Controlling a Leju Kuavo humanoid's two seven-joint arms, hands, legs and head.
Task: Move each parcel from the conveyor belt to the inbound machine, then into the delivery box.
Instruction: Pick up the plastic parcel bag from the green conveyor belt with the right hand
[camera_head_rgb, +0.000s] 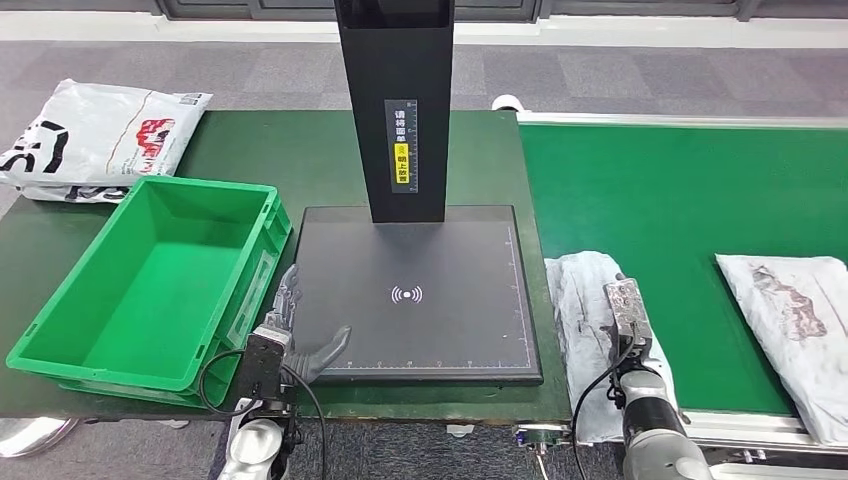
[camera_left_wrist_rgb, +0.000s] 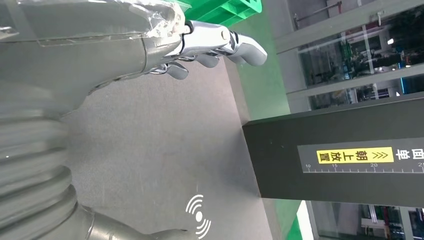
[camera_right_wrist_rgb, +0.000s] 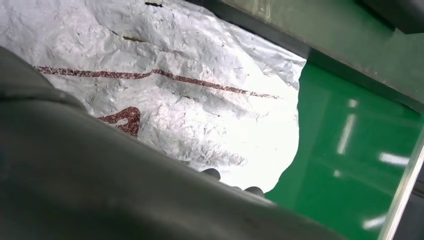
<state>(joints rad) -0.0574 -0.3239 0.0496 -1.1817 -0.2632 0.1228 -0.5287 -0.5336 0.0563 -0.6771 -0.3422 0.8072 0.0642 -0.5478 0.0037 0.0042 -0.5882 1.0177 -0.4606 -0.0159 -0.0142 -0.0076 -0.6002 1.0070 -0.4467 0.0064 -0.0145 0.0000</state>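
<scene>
A crumpled white parcel (camera_head_rgb: 578, 290) with red print lies at the left end of the green conveyor belt (camera_head_rgb: 670, 200). My right hand (camera_head_rgb: 626, 310) is down on top of it. In the right wrist view the parcel (camera_right_wrist_rgb: 175, 85) is close under the hand (camera_right_wrist_rgb: 100, 165), whose dark fingertips (camera_right_wrist_rgb: 214, 173) just peek out against the plastic; their hold is hidden. A second white parcel (camera_head_rgb: 790, 310) lies further right on the belt. My left hand (camera_head_rgb: 292, 335) rests with fingers spread on the near left corner of the inbound machine's black plate (camera_head_rgb: 430, 250), holding nothing (camera_left_wrist_rgb: 200, 42).
The green delivery box (camera_head_rgb: 205, 186) stands empty left of the machine. The machine's black column (camera_head_rgb: 395, 110) rises at the back of the plate. A printed white parcel (camera_head_rgb: 95, 135) lies on the table's far left corner. The belt's metal rail (camera_head_rgb: 740, 428) runs along the near edge.
</scene>
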